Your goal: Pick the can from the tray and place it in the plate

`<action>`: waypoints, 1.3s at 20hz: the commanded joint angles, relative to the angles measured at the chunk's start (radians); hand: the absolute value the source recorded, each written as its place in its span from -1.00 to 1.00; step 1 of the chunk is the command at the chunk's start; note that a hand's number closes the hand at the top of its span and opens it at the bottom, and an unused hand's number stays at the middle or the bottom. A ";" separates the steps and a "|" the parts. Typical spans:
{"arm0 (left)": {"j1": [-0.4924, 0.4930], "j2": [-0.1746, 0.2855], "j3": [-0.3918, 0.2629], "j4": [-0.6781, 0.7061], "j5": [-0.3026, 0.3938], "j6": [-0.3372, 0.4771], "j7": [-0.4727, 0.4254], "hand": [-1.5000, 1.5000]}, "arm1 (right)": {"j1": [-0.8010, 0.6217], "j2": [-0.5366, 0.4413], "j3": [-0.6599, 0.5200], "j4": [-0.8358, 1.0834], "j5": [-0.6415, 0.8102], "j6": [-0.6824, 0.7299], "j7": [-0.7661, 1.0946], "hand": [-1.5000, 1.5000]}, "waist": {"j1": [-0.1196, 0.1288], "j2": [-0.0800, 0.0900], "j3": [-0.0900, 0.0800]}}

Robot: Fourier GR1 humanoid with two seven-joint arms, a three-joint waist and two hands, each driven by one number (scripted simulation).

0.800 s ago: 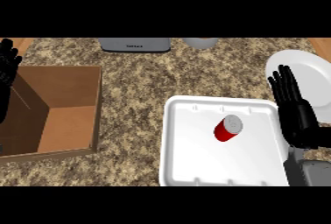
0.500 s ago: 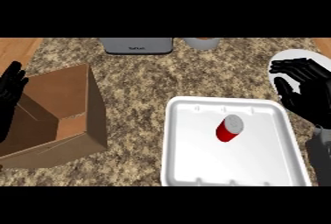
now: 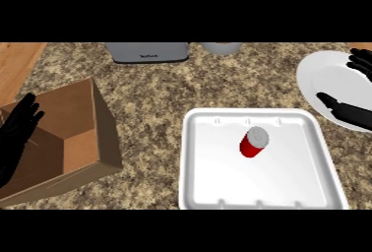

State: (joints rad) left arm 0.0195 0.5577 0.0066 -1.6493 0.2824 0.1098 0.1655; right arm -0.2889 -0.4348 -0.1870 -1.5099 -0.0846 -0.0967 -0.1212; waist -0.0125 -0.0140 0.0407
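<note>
A red can (image 3: pixel 253 143) with a grey top stands upright inside the white tray (image 3: pixel 218 192), a little above its middle. The white plate (image 3: pixel 323 81) sits at the right edge of the counter, partly cut off by the view. My right hand (image 3: pixel 350 112) hovers over the plate's lower part, open, thumb pointing left, well to the right of the can and apart from it. My left hand (image 3: pixel 18 129) shows at the left edge, open with fingers up, over the cardboard box.
An open brown cardboard box (image 3: pixel 83 147) stands left of the tray. At the back of the counter stand a grey appliance (image 3: pixel 147 51) and a pale cup (image 3: pixel 222 47). Wooden flooring shows at the top left.
The view has barely shifted, so tray and plate sit almost the same in it. My right hand moved right and up over the plate. The can has not moved within the tray.
</note>
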 commanded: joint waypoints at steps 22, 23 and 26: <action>0.094 -0.237 -0.124 -0.008 0.015 -0.010 0.134 0.00 | 0.002 -0.269 0.338 -0.149 0.248 0.343 0.382 -1.00 | -0.009 0.021 -0.047; 0.093 -0.240 -0.125 -0.011 0.010 -0.003 0.151 0.00 | 0.027 -0.240 0.365 -0.180 0.262 0.324 0.400 -1.00 | -0.021 0.018 -0.046; 0.106 -0.253 -0.136 -0.015 -0.019 -0.005 0.138 0.00 | -0.005 -0.224 0.394 -0.174 0.302 0.313 0.464 -1.00 | -0.007 0.023 -0.046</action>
State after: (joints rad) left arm 0.0901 0.4828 0.0145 -1.7552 0.2531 0.0662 0.3066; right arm -0.2799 -0.6810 0.1600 -1.6697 0.1763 0.2232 0.2675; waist -0.0143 -0.0190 0.0348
